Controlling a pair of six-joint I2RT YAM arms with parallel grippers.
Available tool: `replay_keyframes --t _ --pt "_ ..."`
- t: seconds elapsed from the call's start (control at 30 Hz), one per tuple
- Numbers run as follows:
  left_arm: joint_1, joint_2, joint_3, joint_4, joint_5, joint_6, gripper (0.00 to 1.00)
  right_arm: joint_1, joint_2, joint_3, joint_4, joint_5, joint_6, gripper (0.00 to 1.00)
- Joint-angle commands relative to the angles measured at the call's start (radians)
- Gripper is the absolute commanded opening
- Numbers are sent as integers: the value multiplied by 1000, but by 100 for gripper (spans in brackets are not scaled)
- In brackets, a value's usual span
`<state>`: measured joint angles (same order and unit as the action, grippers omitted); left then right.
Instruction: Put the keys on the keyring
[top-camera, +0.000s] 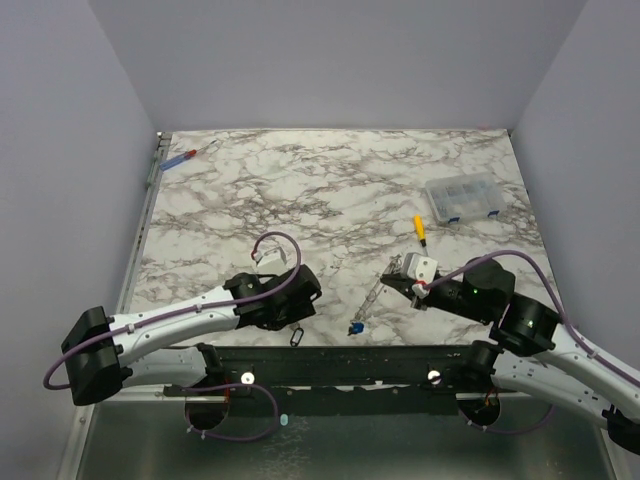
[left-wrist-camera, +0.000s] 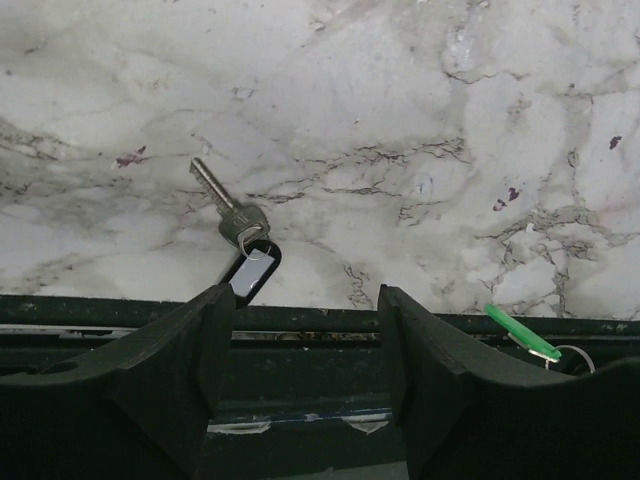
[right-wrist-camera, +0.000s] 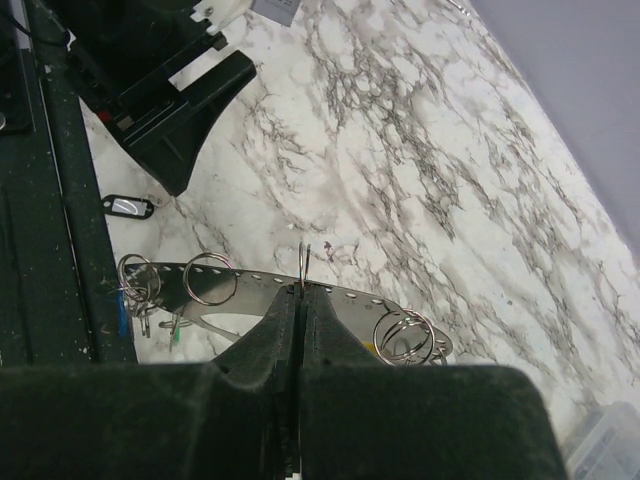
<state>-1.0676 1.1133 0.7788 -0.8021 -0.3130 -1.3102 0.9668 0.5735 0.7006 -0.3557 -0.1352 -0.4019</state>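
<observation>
A silver key with a black tag lies flat on the marble by the near rail, also seen in the top view as the tagged key. My left gripper hovers over it, open and holding nothing. The keyring looks like a thin perforated metal band carrying small split rings. My right gripper is shut on it at one upright ring. The keyring slants down to a blue key. A green key lies by that end.
A clear plastic box stands at the right back. A yellow-handled screwdriver lies just beyond the right gripper. A red-and-blue screwdriver lies at the far left corner. A black rail runs along the near edge.
</observation>
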Motion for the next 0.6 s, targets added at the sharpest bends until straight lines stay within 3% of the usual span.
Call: replay_keyframes --t 0.0,0.17,0.37,0.57 --pt "-46 2 -58 -50 -85 -262 65 0 -2 15 37 42 16 1" --pt "-53 -25 -135 7 -129 -352 59 0 -13 15 31 35 18 1" --pt "-52 53 -160 123 -111 -362 52 0 -20 8 27 23 6 1" --pt "-54 129 -138 133 -121 -347 49 0 -45 -1 22 27 5 1"
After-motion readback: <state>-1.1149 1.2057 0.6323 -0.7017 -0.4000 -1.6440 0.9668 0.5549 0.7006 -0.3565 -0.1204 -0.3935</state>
